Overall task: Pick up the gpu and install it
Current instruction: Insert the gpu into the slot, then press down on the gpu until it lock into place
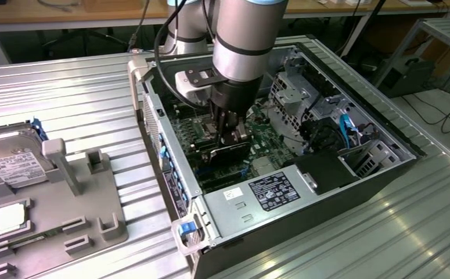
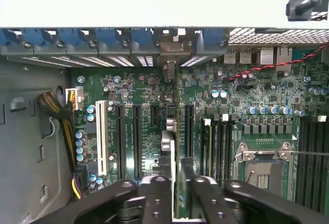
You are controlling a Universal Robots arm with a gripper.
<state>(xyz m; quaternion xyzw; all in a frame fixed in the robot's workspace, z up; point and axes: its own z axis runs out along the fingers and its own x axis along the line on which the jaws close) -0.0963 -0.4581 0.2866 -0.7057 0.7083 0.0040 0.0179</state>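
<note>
The arm reaches down into the open case (image 1: 380,131), which lies on its side on a ribbed metal table (image 1: 69,99). The gripper (image 1: 231,132) hangs over the motherboard (image 1: 265,139) with its fingers (image 2: 157,196) closing on the gpu (image 1: 229,154), a dark card standing on edge. In the wrist view the gpu (image 2: 175,147) is seen edge-on, running from between the fingers toward the rear slot openings (image 2: 118,59), its metal bracket end (image 2: 168,49) meeting that rear wall; the card stands in line with the expansion slots (image 2: 136,134), beside the empty processor socket (image 2: 262,170). Whether it is fully seated cannot be told. On the exterior view's left, a grey holder (image 1: 62,215) carries a hard drive (image 1: 11,163) and a processor chip (image 1: 9,218), well apart from the case.
</note>
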